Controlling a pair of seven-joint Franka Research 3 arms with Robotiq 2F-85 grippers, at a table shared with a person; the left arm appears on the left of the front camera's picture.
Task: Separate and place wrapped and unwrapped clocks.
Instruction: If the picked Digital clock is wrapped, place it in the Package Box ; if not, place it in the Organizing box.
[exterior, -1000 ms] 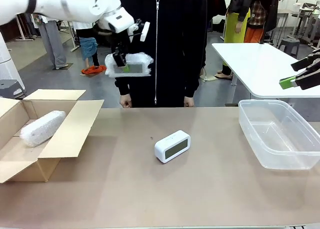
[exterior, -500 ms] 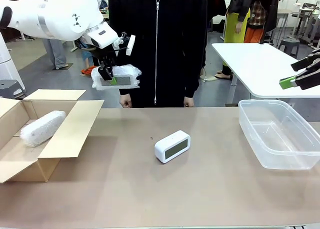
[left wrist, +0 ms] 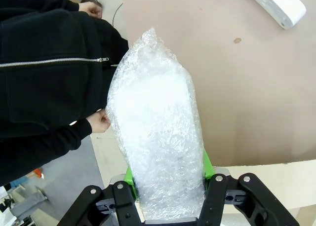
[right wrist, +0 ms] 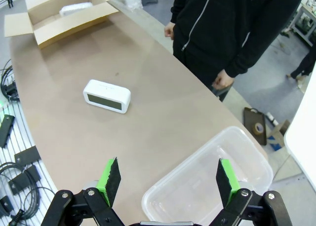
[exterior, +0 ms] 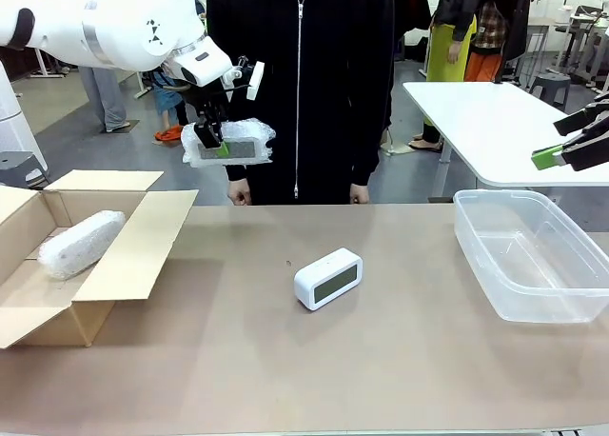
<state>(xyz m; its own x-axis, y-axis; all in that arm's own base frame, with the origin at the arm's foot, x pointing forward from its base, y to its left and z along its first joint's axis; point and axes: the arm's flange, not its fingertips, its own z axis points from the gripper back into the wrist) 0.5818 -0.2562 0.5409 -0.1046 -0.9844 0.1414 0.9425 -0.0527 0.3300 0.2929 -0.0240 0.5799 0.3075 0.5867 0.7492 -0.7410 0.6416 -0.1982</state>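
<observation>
My left gripper (exterior: pixel 217 143) is shut on a bubble-wrapped clock (exterior: pixel 231 142), held high above the table's far left, in front of the person's black jacket. In the left wrist view that wrapped clock (left wrist: pixel 155 132) stands between the green pads (left wrist: pixel 129 175). A second wrapped clock (exterior: pixel 81 243) lies inside the cardboard box (exterior: pixel 143 236). The bare white clock (exterior: pixel 328 277) with a grey screen rests mid-table, also seen as the white clock (right wrist: pixel 107 95). My right gripper (exterior: pixel 550 153) hovers open at the far right, its fingers spread over the clear tub (right wrist: pixel 212 179).
A person in a black zip jacket (exterior: pixel 304 74) stands at the far edge, hands (exterior: pixel 239 193) near the table rim. The clear plastic tub (exterior: pixel 523 255) sits at the right. A white table (exterior: pixel 485 122) stands behind.
The left arm carried the wrapped clock leftward and down from one second ago, then shifted slightly back right. The right gripper and the clocks on the table stayed still.
</observation>
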